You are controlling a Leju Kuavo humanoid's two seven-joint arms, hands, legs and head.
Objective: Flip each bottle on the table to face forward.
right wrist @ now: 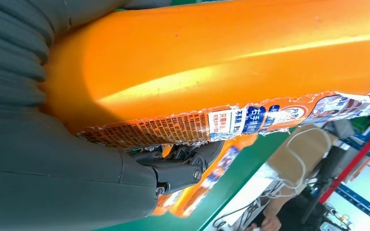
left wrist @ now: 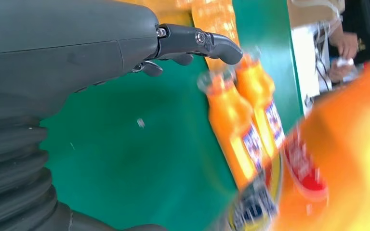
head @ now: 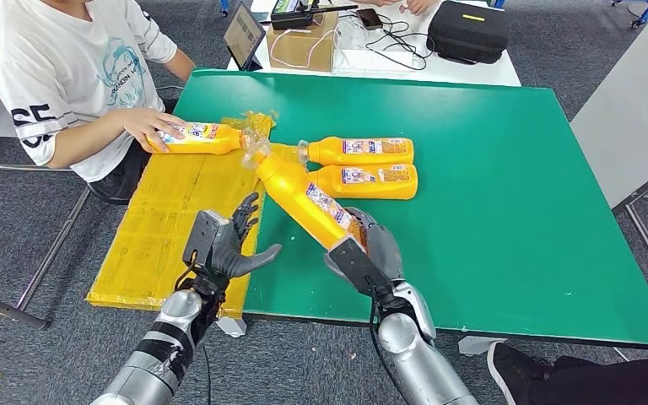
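Observation:
My right hand (head: 369, 245) grips the base of an orange bottle (head: 304, 192) and holds it lifted and tilted above the green table (head: 515, 202), its clear cap pointing up and left. That bottle (right wrist: 221, 62) lies close against the palm in the right wrist view, torn label showing. Two more orange bottles (head: 363, 151) (head: 369, 180) lie side by side on the table, caps to the left, also blurred (left wrist: 236, 125) in the left wrist view. A fourth bottle (head: 196, 137) lies on the yellow board under a person's hand (head: 148, 126). My left hand (head: 229, 243) is open beside the held bottle, fingers spread.
A yellow board (head: 169, 228) lies along the table's left side. A person in a white shirt (head: 59, 59) sits at the far left. A white table behind holds a cardboard box (head: 302, 42), cables and a black case (head: 469, 29). A shoe (head: 515, 364) shows bottom right.

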